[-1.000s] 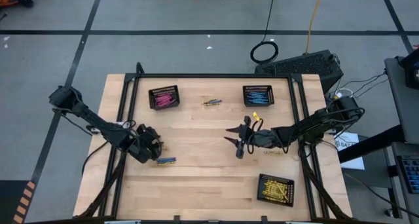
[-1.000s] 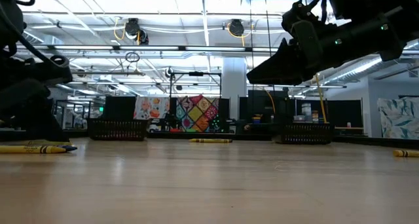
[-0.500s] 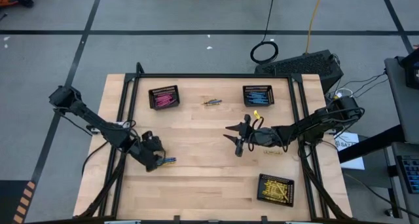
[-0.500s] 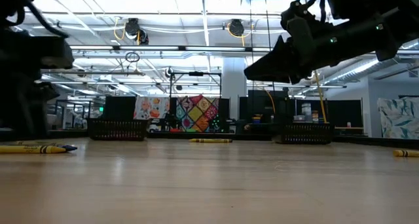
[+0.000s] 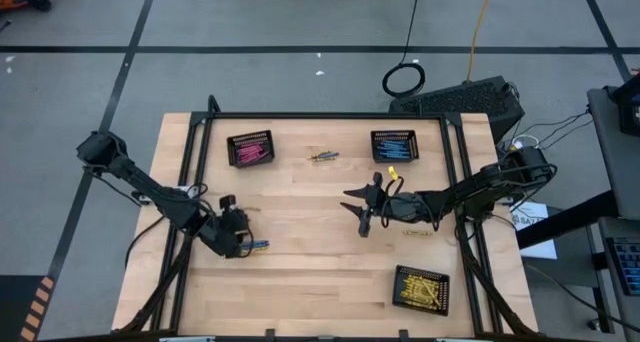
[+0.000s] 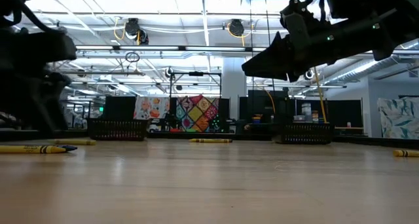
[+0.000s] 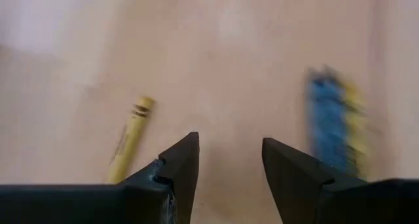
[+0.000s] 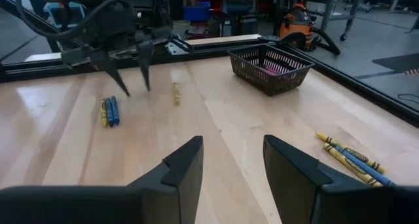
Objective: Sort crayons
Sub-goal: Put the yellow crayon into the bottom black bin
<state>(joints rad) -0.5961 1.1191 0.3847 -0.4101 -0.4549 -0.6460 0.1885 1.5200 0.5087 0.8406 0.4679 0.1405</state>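
Bright, even overhead light from ceiling strip lamps [image 6: 163,50] leaves only soft shadows on the pale wooden worktop [image 5: 300,282]. The left wrist view is motion-blurred, smearing the blue and yellow crayons [image 7: 334,126].

The tabletop [image 5: 300,282] is pale wood, smooth with a soft sheen. The baskets [image 8: 270,67] are black perforated plastic — matt. The crayons [image 8: 109,111] wear paper wrappers.

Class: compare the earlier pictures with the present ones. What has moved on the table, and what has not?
The left gripper has moved above the loose crayons near the table's left edge, fingers open, nothing held. The right gripper drifted slightly, open and empty. The baskets and most crayons stayed put, but a yellow crayon by the left gripper has shifted.
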